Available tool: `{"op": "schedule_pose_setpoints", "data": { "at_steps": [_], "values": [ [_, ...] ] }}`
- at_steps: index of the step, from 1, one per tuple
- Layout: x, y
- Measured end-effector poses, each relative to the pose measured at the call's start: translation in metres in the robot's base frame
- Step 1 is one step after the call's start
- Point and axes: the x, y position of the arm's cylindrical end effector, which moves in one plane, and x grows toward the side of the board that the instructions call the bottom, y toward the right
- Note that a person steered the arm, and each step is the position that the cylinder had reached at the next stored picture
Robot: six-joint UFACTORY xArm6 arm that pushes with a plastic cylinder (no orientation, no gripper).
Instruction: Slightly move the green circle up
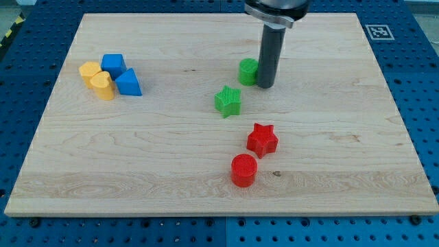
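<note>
Beside the green circle, on the view's right, my tip is seen touching, nothing held; repositioning below is needed before a short upward push.

Pale matt wooden board

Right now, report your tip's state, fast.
No gripper, nothing held: my tip sits on the board against the right side of the green circle, above the green star.

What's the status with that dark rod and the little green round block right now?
My tip down on the wooden board, touching green circle from view's right. Green star just below. Path upward open.
</note>
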Motion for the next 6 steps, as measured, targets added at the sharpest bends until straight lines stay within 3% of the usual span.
{"op": "schedule_pose_setpoints", "data": {
  "at_steps": [4, 5, 6],
  "values": [
    [0.02, -0.06],
    [-0.007, -0.035],
    [-0.004, 0.018]
  ]
}}
